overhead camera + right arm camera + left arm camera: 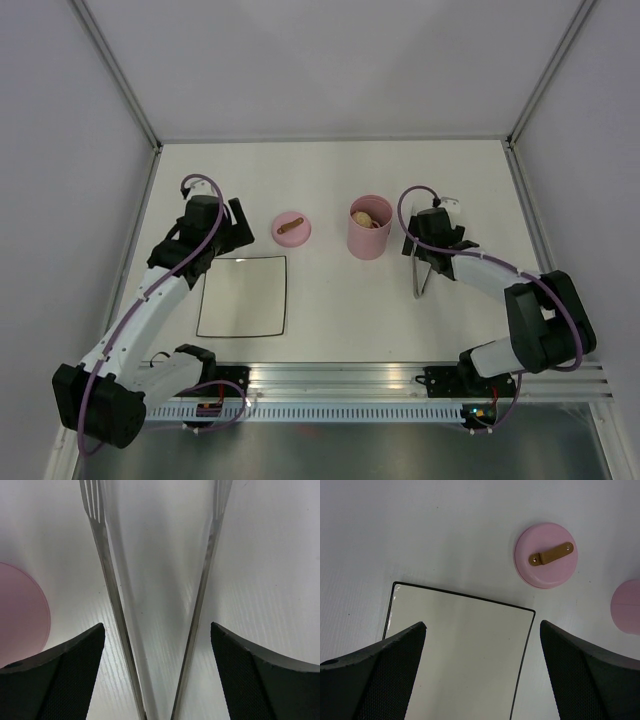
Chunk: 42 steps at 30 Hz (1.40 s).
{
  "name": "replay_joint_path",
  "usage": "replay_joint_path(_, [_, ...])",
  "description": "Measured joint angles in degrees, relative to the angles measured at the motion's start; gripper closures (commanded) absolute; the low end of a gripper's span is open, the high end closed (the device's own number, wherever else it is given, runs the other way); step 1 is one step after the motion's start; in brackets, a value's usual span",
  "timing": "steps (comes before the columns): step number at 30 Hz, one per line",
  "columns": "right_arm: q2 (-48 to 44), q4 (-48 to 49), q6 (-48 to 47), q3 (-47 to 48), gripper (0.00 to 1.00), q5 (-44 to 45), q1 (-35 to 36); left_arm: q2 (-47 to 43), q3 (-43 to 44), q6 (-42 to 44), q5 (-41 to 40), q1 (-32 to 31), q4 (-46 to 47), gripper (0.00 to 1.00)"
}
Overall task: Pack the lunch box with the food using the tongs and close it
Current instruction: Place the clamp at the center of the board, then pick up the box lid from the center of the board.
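Observation:
The silver tongs point(423, 280) lie flat on the table right of the pink lunch box point(369, 238). My right gripper point(430, 252) hovers over them, open. In the right wrist view both tong arms point(107, 580) run between the fingers of that gripper point(157, 625) without touching either one. Beige food point(364, 217) shows inside the lunch box, which stands uncovered. Its pink lid point(291, 228) with the brown strip lies to the left of it. My left gripper point(482, 623) is open and holds nothing, over the white plate point(460, 645), short of the lid point(547, 555).
The white square plate point(242, 296) with a black rim lies at the front left, nothing on it. White walls close the table on three sides. The lunch box's edge point(20, 610) shows at the left of the right wrist view.

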Motion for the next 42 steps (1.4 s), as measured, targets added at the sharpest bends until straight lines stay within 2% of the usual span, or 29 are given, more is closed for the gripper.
replay_joint_path(1, [-0.20, -0.81, -0.02, 0.63, 0.02, -0.15, 0.00, 0.02, 0.00, 0.00, 0.07, 0.00, -0.02, 0.00])
replay_joint_path(6, [-3.17, -6.19, -0.74, 4.44, 0.02, -1.38, 0.00, 0.35, 0.24, 0.02, 1.01, 0.00, -0.09, 0.00])
replay_joint_path(14, [-9.35, -16.41, -2.67, 19.65, 0.02, 0.50, 0.00, 4.04, 5.84, 0.09, 2.38, 0.33, -0.28, 0.00])
replay_joint_path(23, [-19.82, -15.47, -9.90, 30.03, 0.02, 0.17, 0.00, 6.75, 15.52, 1.84, 5.60, 5.31, 0.83, 0.00])
replay_joint_path(28, [-22.62, -11.61, -12.79, 30.51, 0.02, -1.64, 0.00, 6.78, 16.72, 5.14, 5.90, 6.54, 3.17, 0.00])
replay_joint_path(33, [-24.24, -7.61, -12.63, 26.27, 0.02, -2.78, 0.00, 6.62, 15.02, 7.39, 5.70, 6.58, 7.02, 0.00])
replay_joint_path(42, [-23.63, -7.74, -11.34, 23.65, 0.02, -5.79, 0.00, 7.21, 11.82, 9.66, 5.77, 6.60, 9.62, 0.00])
